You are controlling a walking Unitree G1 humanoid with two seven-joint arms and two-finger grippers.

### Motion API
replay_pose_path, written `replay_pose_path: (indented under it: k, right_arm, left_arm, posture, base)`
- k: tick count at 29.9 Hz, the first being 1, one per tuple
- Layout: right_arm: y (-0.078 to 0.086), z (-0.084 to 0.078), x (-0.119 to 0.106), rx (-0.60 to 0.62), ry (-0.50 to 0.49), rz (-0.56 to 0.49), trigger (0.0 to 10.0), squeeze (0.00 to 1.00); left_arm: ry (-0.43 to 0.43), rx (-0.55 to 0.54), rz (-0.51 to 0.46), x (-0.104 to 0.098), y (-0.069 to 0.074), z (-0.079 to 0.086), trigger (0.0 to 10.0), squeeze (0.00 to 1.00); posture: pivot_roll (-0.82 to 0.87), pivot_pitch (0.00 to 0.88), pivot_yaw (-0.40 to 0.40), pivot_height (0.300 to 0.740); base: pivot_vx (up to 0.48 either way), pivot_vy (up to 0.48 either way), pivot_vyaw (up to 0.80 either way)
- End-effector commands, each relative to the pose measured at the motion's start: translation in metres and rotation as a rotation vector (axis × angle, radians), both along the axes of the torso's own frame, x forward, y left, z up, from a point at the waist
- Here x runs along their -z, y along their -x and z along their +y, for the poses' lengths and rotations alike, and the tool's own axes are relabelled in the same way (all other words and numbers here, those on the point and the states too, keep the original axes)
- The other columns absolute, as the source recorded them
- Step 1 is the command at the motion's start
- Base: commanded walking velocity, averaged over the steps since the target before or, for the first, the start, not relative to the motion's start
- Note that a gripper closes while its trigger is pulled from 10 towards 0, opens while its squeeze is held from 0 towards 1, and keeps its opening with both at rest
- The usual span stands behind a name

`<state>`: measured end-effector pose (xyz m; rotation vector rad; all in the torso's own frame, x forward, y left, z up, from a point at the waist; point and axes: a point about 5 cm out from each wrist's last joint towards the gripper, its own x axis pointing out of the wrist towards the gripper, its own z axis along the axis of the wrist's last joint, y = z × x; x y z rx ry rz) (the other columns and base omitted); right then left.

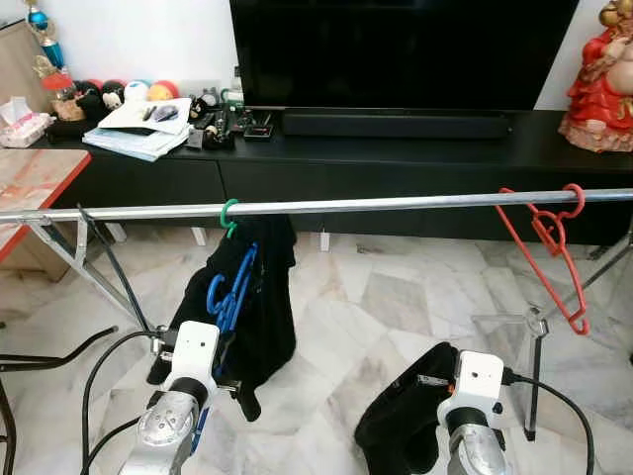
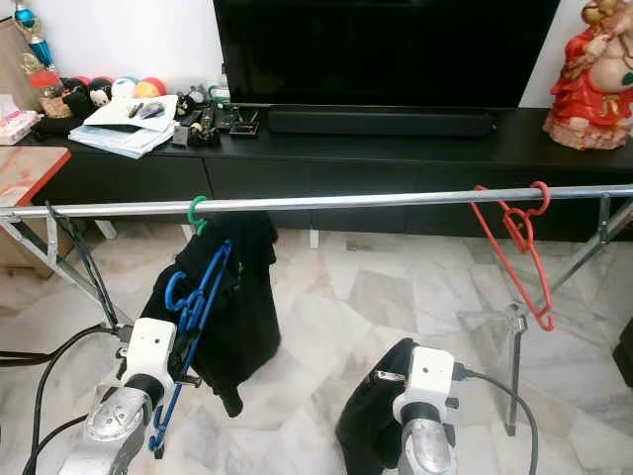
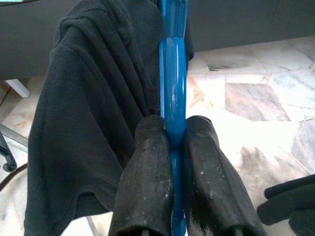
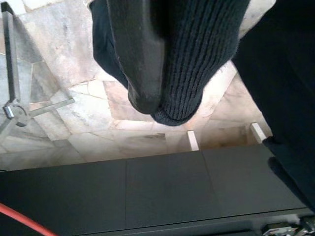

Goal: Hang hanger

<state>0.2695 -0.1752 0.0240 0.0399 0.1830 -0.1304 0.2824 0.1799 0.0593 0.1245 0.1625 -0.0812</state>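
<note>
A blue hanger point(image 1: 233, 290) is pinched between the black fingers point(image 3: 147, 167) of my left gripper point(image 3: 173, 130), which is shut on it. It is held below the silver rail point(image 1: 396, 204), its hook just in front of a black garment point(image 1: 269, 297). That garment hangs from a green hook point(image 1: 228, 212) on the rail. A bare red hanger point(image 1: 549, 252) hangs at the rail's right end. Low on the right, my right gripper point(image 4: 162, 104) is shut on a black knit cloth point(image 4: 206, 54), which droops under the right wrist point(image 1: 477, 381).
Behind the rail stands a long black TV cabinet point(image 1: 396, 158) with a TV point(image 1: 396, 49), papers point(image 1: 138, 129) and small items. A red figurine point(image 1: 601, 84) sits at its right end. The rail's legs point(image 1: 94, 267) and black cables point(image 1: 99, 366) cross the marble floor.
</note>
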Motion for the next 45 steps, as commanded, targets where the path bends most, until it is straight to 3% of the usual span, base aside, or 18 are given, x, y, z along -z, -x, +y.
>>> replay_pose_path:
  k: [1, 8, 38, 45]
  right_arm:
    - [-0.003, 0.0, -0.003, 0.008, -0.001, -0.01, 10.0, 0.0]
    - [-0.004, -0.001, -0.004, 0.008, 0.0, -0.01, 10.0, 0.0]
    - [-0.018, 0.001, -0.014, -0.007, 0.031, -0.02, 10.0, 0.0]
    - [-0.026, 0.002, -0.018, -0.026, 0.048, -0.016, 10.0, 0.0]
  left_arm:
    - [0.003, 0.0, -0.003, -0.001, 0.001, 0.001, 10.0, 0.0]
    - [0.005, -0.002, -0.005, -0.001, 0.002, 0.0, 10.0, 0.0]
    - [0.015, 0.022, 0.007, 0.0, 0.002, -0.002, 10.0, 0.0]
    - [-0.019, 0.131, 0.06, 0.003, 0.003, -0.01, 10.0, 0.0]
  posture:
    - [-0.09, 0.082, 0.041, 0.74]
    - [-0.09, 0.082, 0.039, 0.74]
    - [-0.09, 0.077, 0.035, 0.74]
    - [-0.08, 0.079, 0.036, 0.74]
  base:
    - [-0.255, 0.0, 0.0]
    - [-0.257, 0.0, -0.77]
    - [-0.271, 0.0, 0.0]
    - [-0.118, 0.0, 0.0]
